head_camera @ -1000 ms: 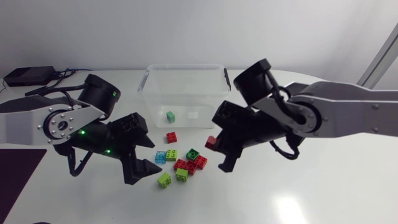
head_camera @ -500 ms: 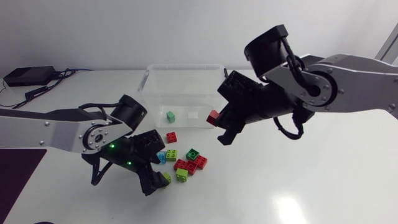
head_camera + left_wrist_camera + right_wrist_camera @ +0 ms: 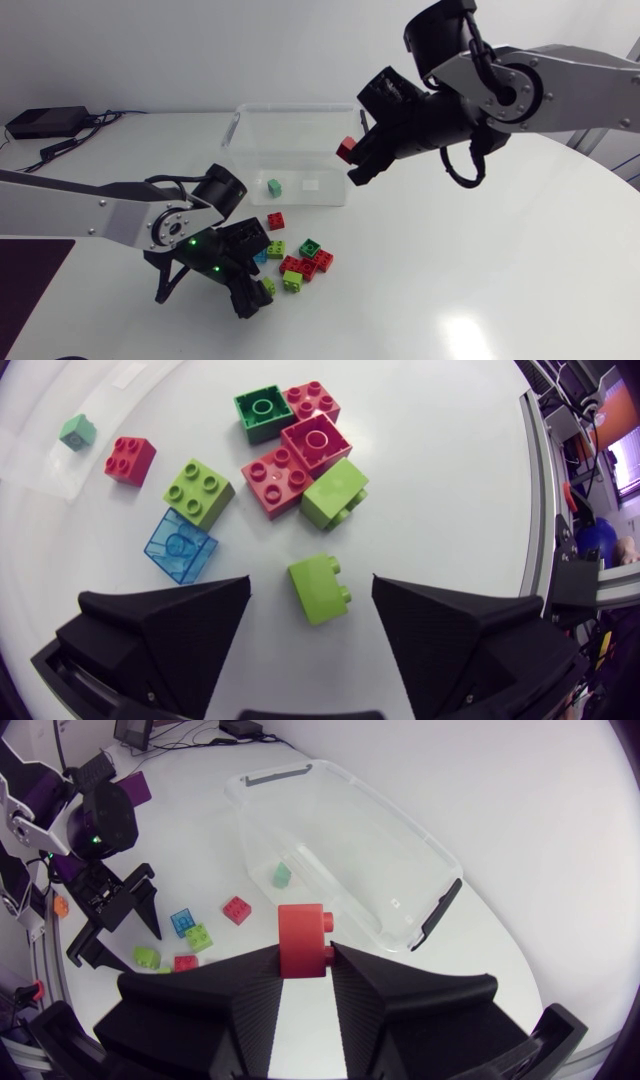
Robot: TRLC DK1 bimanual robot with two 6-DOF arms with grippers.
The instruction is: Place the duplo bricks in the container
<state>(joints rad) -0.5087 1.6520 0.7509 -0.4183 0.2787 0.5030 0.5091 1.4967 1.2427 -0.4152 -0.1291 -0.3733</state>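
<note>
right gripper (image 3: 303, 972) is pinching red brick (image 3: 303, 940) by flat sides — likely light, slick | left gripper (image 3: 311, 586) is gaping astride lime brick (image 3: 320, 590)

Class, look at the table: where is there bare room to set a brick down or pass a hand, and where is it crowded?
Bare: the table right of the brick cluster, out to its edge; also the container floor, apart from one green brick. Crowded: between the container's front wall and the open left gripper, which straddles a lime brick.
</note>
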